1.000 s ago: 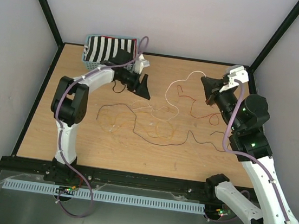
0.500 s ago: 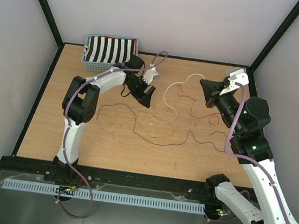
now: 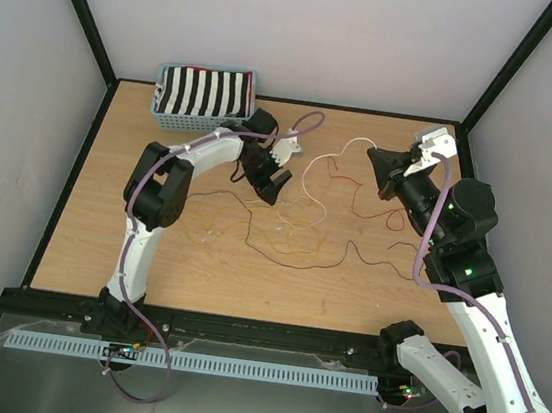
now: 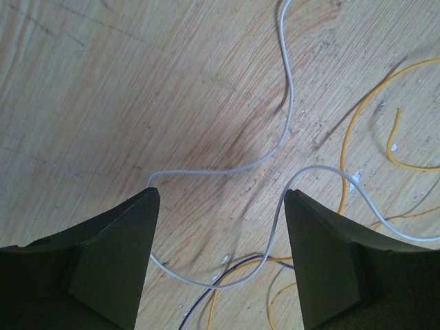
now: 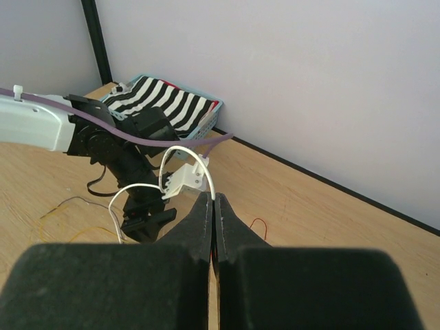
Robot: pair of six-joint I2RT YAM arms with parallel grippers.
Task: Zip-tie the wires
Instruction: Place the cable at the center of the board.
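The wires (image 3: 288, 230) lie in a loose tangle of orange, dark and red strands on the wooden table (image 3: 147, 271). A white wire (image 3: 313, 166) rises from the tangle to my right gripper (image 3: 373, 155), which is shut on its end (image 5: 187, 152) above the table. My left gripper (image 3: 269, 184) hangs open, pointing down over the tangle's far left part. In the left wrist view a white loop (image 4: 287, 103) runs between its fingers (image 4: 113, 265), beside yellow strands (image 4: 352, 127) and a dark strand (image 4: 206, 302). My left gripper (image 4: 221, 194) touches none of them.
A blue basket (image 3: 164, 115) holding a black-and-white striped cloth stands at the far left corner. A red strand (image 3: 359, 205) and a dark strand (image 3: 381, 266) trail to the right under my right arm. Black frame rails border the table.
My left arm has turned and moved down over the tangle, its jaws a little wider. My right gripper has stayed in place, shut on the white wire.
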